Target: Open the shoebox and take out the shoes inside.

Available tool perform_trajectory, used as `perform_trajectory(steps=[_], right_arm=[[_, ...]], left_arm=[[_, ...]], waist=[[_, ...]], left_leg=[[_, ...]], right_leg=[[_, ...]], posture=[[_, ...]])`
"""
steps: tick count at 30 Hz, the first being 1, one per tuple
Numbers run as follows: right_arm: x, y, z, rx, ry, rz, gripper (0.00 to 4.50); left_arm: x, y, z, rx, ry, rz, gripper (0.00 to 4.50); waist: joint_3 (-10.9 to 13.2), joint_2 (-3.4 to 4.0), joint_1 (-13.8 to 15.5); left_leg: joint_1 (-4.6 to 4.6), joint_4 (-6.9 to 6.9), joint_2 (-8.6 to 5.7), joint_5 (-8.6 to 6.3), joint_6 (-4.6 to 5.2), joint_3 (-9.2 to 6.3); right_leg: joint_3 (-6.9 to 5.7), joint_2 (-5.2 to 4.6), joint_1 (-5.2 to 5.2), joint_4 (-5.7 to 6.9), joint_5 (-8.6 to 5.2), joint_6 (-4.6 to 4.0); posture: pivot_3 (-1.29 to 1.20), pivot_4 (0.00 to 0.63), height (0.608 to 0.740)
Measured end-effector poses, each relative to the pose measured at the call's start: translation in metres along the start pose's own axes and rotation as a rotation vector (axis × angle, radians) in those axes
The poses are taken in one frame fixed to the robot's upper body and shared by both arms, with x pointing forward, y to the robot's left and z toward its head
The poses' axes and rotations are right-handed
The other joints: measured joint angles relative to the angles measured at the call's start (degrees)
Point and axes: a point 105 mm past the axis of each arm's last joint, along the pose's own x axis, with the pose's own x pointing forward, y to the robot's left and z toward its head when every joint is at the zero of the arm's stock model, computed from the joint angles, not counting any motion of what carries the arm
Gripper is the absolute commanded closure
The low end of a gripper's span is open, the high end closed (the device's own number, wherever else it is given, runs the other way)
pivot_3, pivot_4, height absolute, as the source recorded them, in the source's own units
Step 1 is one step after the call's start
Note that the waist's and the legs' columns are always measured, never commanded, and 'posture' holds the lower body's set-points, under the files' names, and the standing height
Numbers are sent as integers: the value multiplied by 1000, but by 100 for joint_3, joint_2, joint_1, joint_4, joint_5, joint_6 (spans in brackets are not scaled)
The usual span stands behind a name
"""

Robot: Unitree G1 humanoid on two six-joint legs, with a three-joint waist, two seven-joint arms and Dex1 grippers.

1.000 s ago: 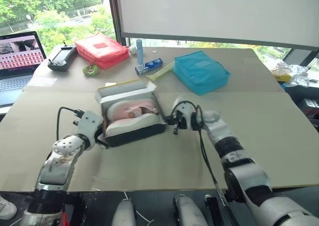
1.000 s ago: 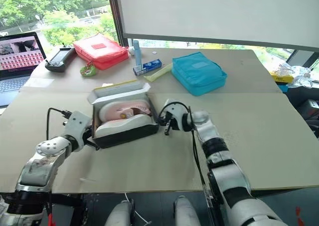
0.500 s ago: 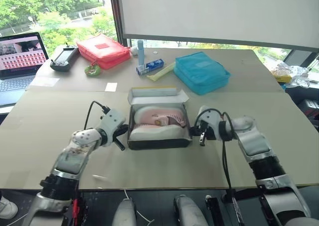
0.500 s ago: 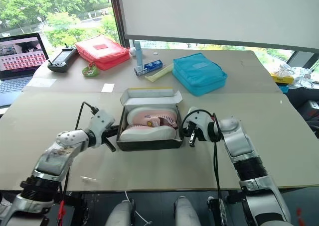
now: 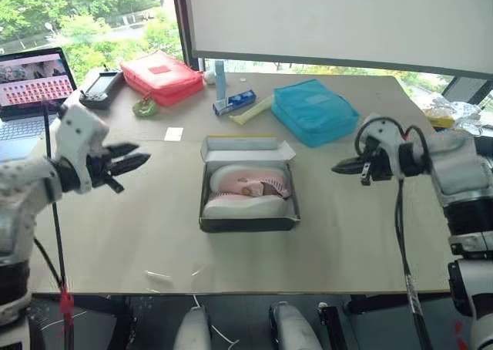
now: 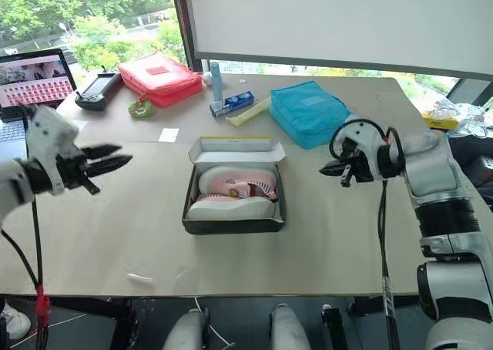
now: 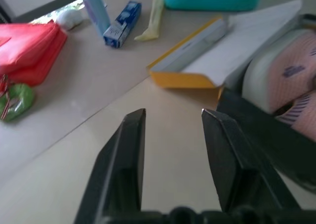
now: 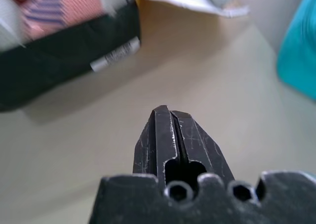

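The pale rectangular table [image 5: 370, 227] carries the shoebox [image 5: 248, 220], a black-sided cardboard box with white interior, at its centre; the yellow-edged lid is folded back toward 12 o'clock. Inside lie the shoes [image 5: 248, 190], small pink-and-white sneakers with white soles, stacked on their sides. A blue fabric pouch [image 5: 312, 111] sits at 1 o'clock from the box, a red fabric pouch [image 5: 159, 75] at 11 o'clock.

The left gripper [image 5: 132, 155] hangs at 9 o'clock, well apart from the box, jaws moderately parted and empty. The right gripper [image 5: 348, 165] hangs at 3 o'clock, jaws nearly together, holding nothing.

Risk: a narrow right jaw may fail to span a shoe. A one-handed pull may drag the light box, since neither gripper braces it.
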Motion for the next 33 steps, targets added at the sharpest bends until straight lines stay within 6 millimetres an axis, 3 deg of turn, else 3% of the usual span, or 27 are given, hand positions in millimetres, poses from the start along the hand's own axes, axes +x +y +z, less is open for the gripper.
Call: perform_trajectory(steps=[4, 10, 16, 22, 29, 33], right_arm=[[17, 24, 41, -96, -105, 110, 2007], [60, 41, 59, -221, -108, 140, 40], [93, 34, 72, -363, -120, 74, 40], [112, 26, 57, -454, -57, 49, 40], [109, 29, 49, -510, -15, 102, 40], [121, 31, 55, -499, -44, 94, 40]], left_arm=[[0, -27, 18, 12, -17, -157, 32], [0, -37, 19, -4, -16, -209, 0], [-1, -47, 7, -28, 30, -221, 0], [-7, -56, 4, -30, 43, -230, 0], [-12, -48, 3, -22, 60, -162, 0], [-12, -45, 3, -19, 58, -138, 0]], waist=[[2, 3, -74], [2, 3, -107], [3, 4, -125], [3, 4, -114], [3, 4, -112], [2, 3, -141]], left_leg=[[0, 1, 1, 1, 1, -1], [-1, 28, 1, 0, -1, -1], [-11, 43, 1, 0, -1, -1], [-12, 39, 1, 0, 0, -2], [-9, 39, 2, 0, -1, -2], [-6, 41, 2, 0, -1, -2]], right_leg=[[1, 4, -1, 4, 0, 1], [1, 2, 3, 9, 1, 0], [1, 2, 3, 14, 4, 1], [1, 2, 3, 13, 4, 1], [1, 2, 5, 15, 3, 1], [1, 3, 5, 16, 5, -1]], posture=[[0, 150, 729], [0, 150, 729], [0, 150, 729], [0, 150, 729], [0, 150, 729], [0, 150, 729]])
